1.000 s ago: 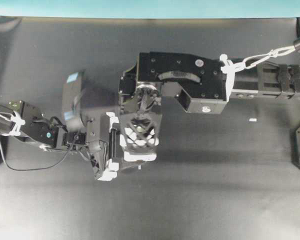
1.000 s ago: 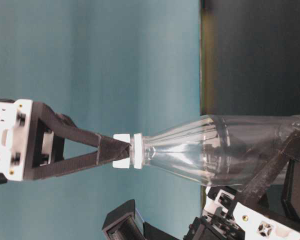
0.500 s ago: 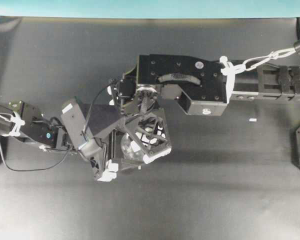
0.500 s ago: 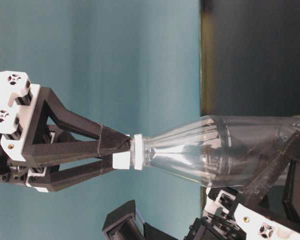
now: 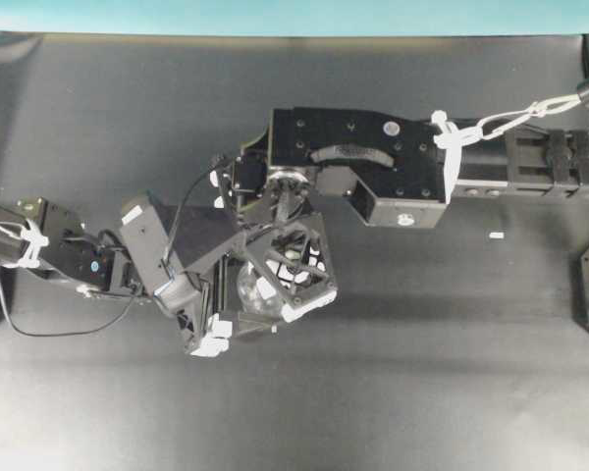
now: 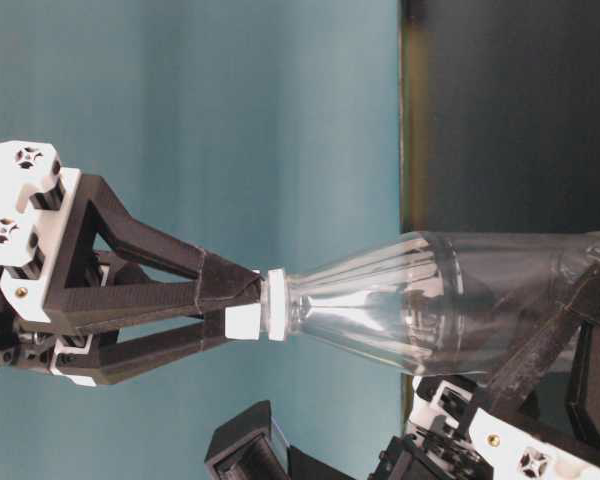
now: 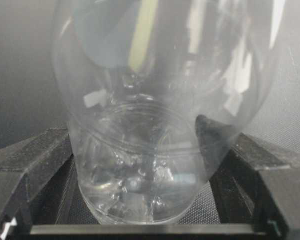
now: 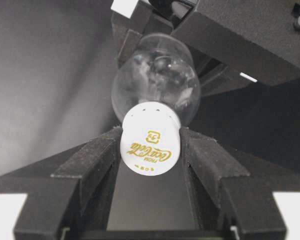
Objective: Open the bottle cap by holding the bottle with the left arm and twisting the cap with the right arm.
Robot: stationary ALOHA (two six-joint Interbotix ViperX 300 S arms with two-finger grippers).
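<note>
The left arm comes in from the left edge of the dark table in the overhead view, loose black cables looping beneath it. Its left gripper is clamped around the lower body of the bottle; the left wrist view shows a black finger pressed against each side of the clear plastic near the base. The bottle stands upright near the middle of the table, seen from above only as a glinting patch under the lattice frame of the other gripper. In the table-level view, which is turned on its side, the neck tapers to a white collar and then to the bottle cap.

The right gripper is closed on the bottle cap, one black pad touching each side of it, and gold lettering shows on the cap's top. From above this gripper sits directly over the bottle, its frame turned at a slant to the table edges. The right arm reaches in from the right edge, with a white cord tied along its top. A tiny white scrap lies on the table toward the right edge, well apart from both grippers
</note>
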